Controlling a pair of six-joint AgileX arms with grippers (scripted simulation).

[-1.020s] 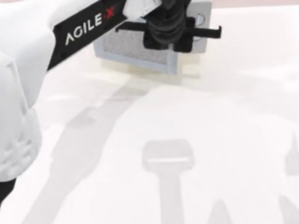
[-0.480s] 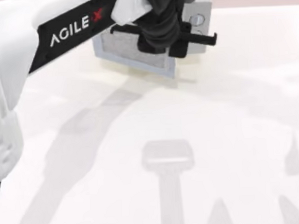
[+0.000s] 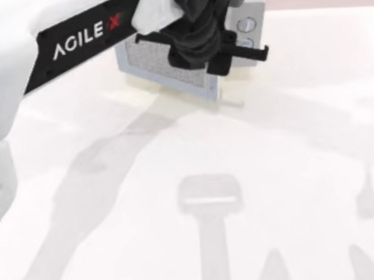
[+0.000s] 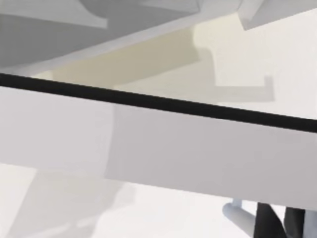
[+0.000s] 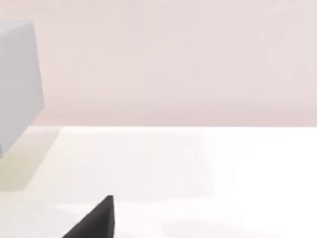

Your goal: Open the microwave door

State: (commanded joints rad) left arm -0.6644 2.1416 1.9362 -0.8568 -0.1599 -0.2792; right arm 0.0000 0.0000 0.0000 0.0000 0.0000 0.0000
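The microwave (image 3: pixel 232 32) sits at the far edge of the tabletop (image 3: pixel 250 174). Its two round knobs (image 3: pixel 246 26) face me on the front panel. The microwave door (image 3: pixel 165 66) has swung partly out, its handle edge standing away from the microwave's front. My left gripper (image 3: pixel 201 46) hangs directly over the door and the microwave's front. I cannot tell whether its fingers are spread or closed. My right arm is parked off to the microwave's right, showing only a dark sliver in its own wrist view.

Light-grey microwave (image 3: pixel 247 35) at table's far edge, mesh-windowed door (image 3: pixel 165 69) swung slightly ajar
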